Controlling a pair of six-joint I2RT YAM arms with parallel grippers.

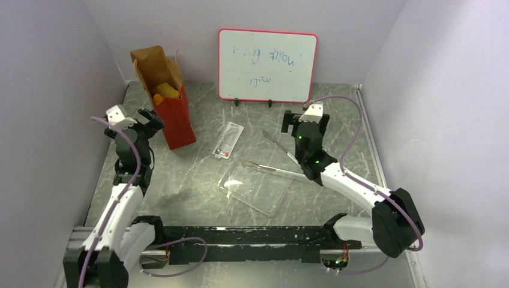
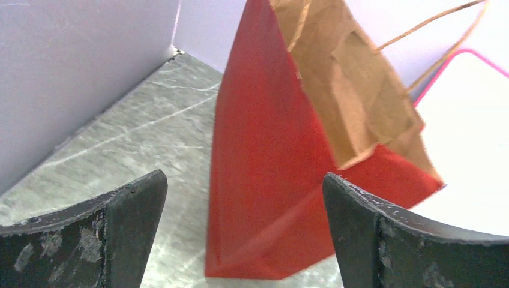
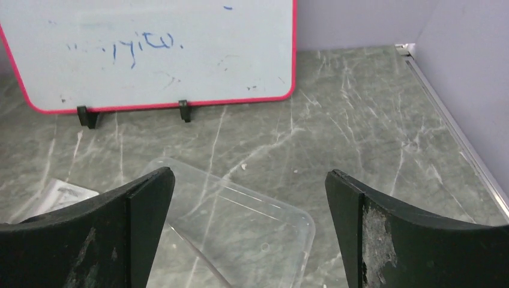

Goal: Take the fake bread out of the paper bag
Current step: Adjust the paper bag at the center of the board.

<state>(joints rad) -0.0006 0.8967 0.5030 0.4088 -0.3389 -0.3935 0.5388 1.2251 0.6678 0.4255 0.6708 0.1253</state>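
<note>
Rear centre: whiteboard (image 1: pixel 267 65) scrawl unreadable | L tool (image 2: pixel 243 180) wide | R tool (image 3: pixel 249 174) wide

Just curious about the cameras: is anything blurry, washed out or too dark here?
Top view: evenly lit, whiteboard writing faint. Left wrist view: paper bag slightly blurred, whiteboard washed out. Right wrist view: table and clear tray sharp, right gripper dark.

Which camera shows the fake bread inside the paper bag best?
Top external: it looks down into the paper bag, where the orange-yellow fake bread shows. Left wrist shows only the bag's red side and brown lining, no bread. Right wrist shows neither.
</note>
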